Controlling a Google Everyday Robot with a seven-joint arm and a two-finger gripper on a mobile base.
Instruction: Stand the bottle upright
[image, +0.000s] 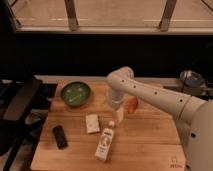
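Observation:
The slim white bottle (105, 143) lies on its side on the wooden table (145, 145), near the front middle. Its small white cap points away from me, toward the gripper. My white arm reaches in from the right and bends down over the table's middle. My gripper (118, 114) hangs just beyond the bottle's cap end, slightly above and to the right of it. It does not hold the bottle.
A green bowl (76, 93) sits at the table's back left. A small flat white block (92, 123) lies left of the bottle, and a black flat object (60, 136) further left. An orange-red item (132, 105) sits behind the gripper. A dark chair (20, 102) stands left.

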